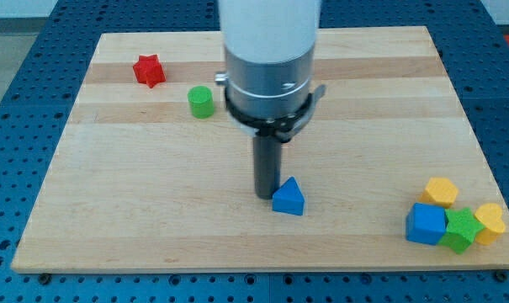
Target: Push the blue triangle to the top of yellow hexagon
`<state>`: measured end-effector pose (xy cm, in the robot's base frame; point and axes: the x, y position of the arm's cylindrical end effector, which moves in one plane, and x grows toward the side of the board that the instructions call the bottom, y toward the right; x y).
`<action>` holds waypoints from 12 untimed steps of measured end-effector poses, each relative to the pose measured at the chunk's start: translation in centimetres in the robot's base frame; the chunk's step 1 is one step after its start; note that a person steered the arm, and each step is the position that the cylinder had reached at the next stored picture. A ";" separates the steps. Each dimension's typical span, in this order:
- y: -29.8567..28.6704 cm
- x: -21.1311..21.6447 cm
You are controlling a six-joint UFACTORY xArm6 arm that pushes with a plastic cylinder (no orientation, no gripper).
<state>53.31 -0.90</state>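
Near cluster: at the view's bottom right, a blue cube (426, 224), a green block (461, 230) and a yellow heart-like block (490, 222) sit bunched together, touching.
Yellow hexagon (440, 191): just behind that cluster, on its far side; the spot above it on the bench (363, 101) looks free.
Blue triangle (288, 198): mid-bench, well apart from the hexagon, toward the view's left of it.
My tip (265, 196): this tool is a plain rod with nothing to open or close; it stands just beside the triangle's left edge, seemingly touching, a placement suited to shoving it rightward.
Green cylinder (201, 101): farther back, left of the arm.
Red star (149, 71): farthest, top left.
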 end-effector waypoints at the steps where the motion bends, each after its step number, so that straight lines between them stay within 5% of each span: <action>1: 0.1 1.8; 4: 11.1 2.1; 12: 19.4 -4.5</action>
<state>48.83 18.45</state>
